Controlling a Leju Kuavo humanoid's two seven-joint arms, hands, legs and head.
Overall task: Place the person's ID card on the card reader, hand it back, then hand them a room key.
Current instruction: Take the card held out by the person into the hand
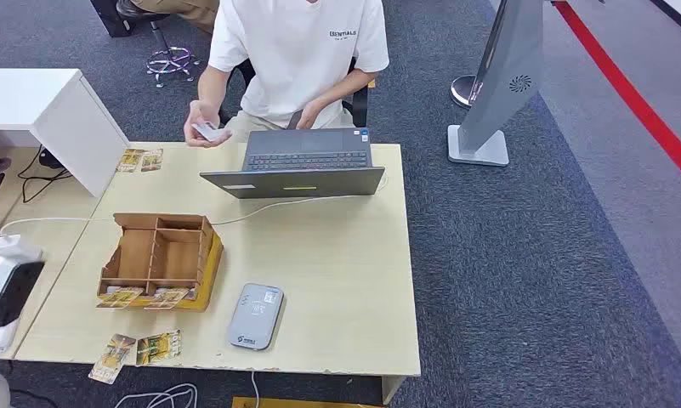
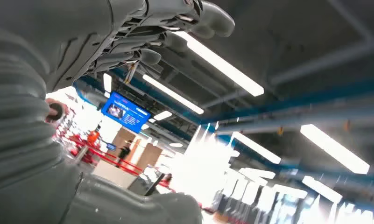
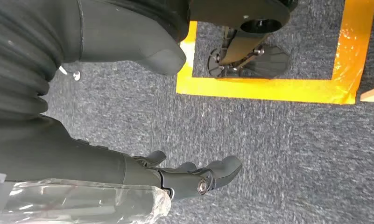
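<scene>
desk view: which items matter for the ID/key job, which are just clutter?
Job items:
- card in the person's hand
- card reader at the near desk edge
- cards at the front of the wooden organizer, possibly the room keys

Lying about:
- laptop
- loose cards at the far left of the desk
- white cable
- grey stand on the carpet

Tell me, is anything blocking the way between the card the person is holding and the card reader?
The open laptop sits just beside a straight line from the card to the card reader; the wooden organizer sits on the other side. Between them the table looks bare.
</scene>
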